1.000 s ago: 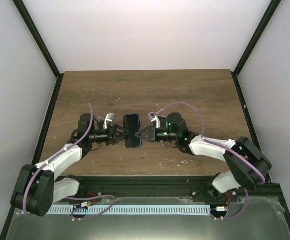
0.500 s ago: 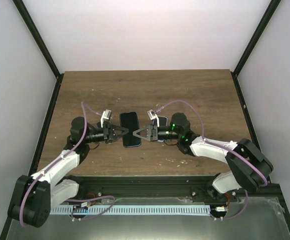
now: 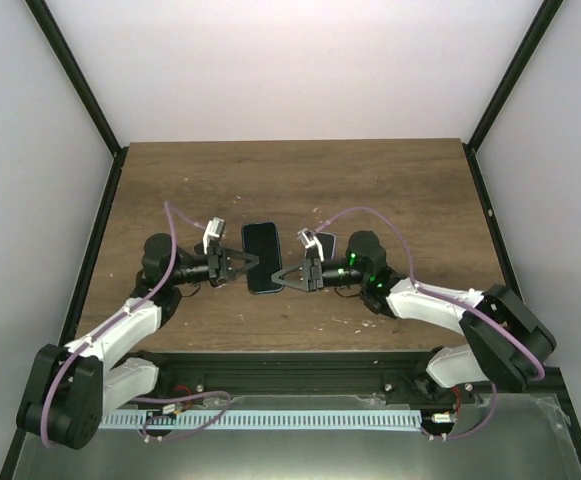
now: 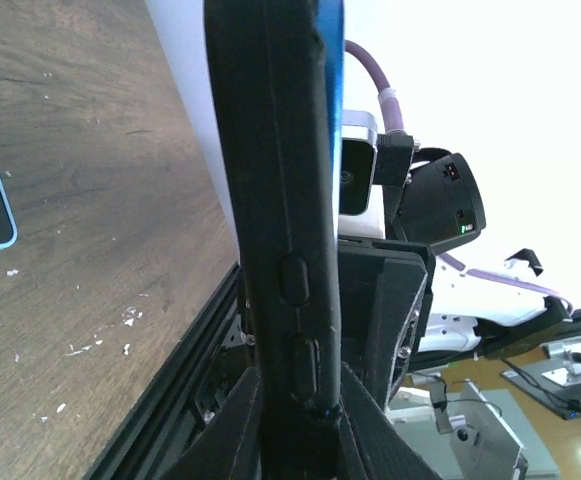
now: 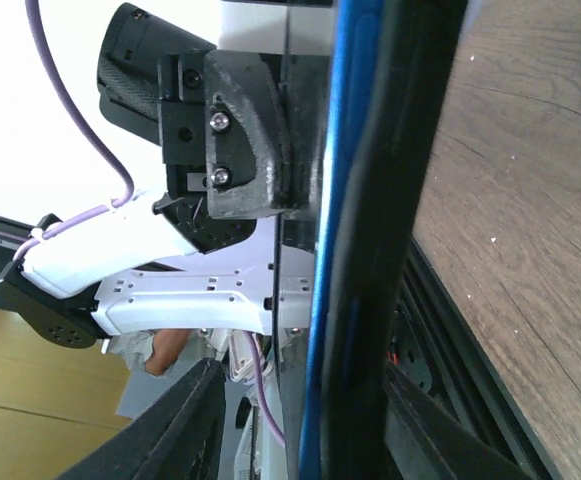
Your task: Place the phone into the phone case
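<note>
Black along its buttoned side and blue along one rim, the phone (image 3: pixel 261 258) is held well above the middle of the table (image 3: pixel 390 180), between the two arms. The left gripper (image 3: pixel 247 264) is clenched on its left long edge, one finger above and one beneath. The phone's right side hangs free of the wood. The right gripper (image 3: pixel 281 278) is just beside the phone's near right edge and has let go. In the right wrist view its fingers (image 5: pixel 185 420) stand apart, with a clear gap on one side of the slab.

That leaves a single pinch on one edge, and the likely failure is the phone sagging or twisting out of it. The spread right fingers are close enough to clip the phone if that arm swings sideways. The blue rim against the black body could be the case meeting the phone, but the frames do not show whether it is seated all round, so an unseated corner is possible.

Farther back and to the right lies a dark flat item with a pale blue rim (image 3: pixel 324 243). It is on the table, well below the right wrist.
</note>
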`<state>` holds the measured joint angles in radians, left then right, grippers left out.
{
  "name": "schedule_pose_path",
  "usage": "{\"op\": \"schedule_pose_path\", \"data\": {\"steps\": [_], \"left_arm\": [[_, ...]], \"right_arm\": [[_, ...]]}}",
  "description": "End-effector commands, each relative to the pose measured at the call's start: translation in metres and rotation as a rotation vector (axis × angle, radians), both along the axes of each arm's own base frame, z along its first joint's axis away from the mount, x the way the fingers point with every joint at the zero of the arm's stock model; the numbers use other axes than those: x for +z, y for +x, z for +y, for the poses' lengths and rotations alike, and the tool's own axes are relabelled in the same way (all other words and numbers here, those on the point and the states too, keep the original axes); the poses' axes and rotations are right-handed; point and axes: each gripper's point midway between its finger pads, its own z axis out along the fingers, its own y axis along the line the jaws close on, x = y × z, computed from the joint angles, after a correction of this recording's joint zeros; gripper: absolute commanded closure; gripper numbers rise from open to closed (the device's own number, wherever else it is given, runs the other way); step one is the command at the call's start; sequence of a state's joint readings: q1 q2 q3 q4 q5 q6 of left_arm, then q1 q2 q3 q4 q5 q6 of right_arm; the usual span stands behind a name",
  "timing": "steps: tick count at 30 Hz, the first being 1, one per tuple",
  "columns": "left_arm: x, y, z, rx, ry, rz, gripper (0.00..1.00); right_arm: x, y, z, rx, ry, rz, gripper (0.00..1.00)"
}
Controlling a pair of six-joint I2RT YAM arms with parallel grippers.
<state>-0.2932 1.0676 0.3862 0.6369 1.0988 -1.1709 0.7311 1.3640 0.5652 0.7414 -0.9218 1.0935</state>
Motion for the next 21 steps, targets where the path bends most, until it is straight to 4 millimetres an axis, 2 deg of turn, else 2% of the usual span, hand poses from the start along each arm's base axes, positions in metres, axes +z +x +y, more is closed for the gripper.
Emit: {"op": "schedule_pose_path", "data": {"steps": [1,7,9,11,15,18,21], "left_arm": [[0.025,0.009,-0.001,0.026,-0.018,-0.173,0.99],[0.013,0.018,0.002,0.071,0.070,-0.236,1.00],[0.003,0.020,0.003,0.088,0.141,-0.228,1.00],[0.005,0.021,0.004,0.096,0.176,-0.257,1.00],[0.011,0.017,0.003,0.086,0.165,-0.272,1.00],[0.016,0.011,0.000,0.052,0.137,-0.263,1.00],[0.022,0.001,-0.005,0.005,0.108,-0.255,1.00]], "right_arm": [[0.008,-0.011,0.000,0.057,0.005,0.008,0.66],[0.012,-0.011,0.000,0.055,-0.008,0.023,0.94],[0.011,-0.011,0.000,0.044,-0.022,0.055,0.99],[0.012,-0.011,-0.001,0.040,-0.023,0.078,0.99],[0.015,-0.011,-0.002,0.037,-0.012,0.074,0.97],[0.015,-0.009,-0.003,0.020,-0.012,0.046,0.79],[0.016,-0.008,-0.005,-0.005,-0.016,0.014,0.67]]}}
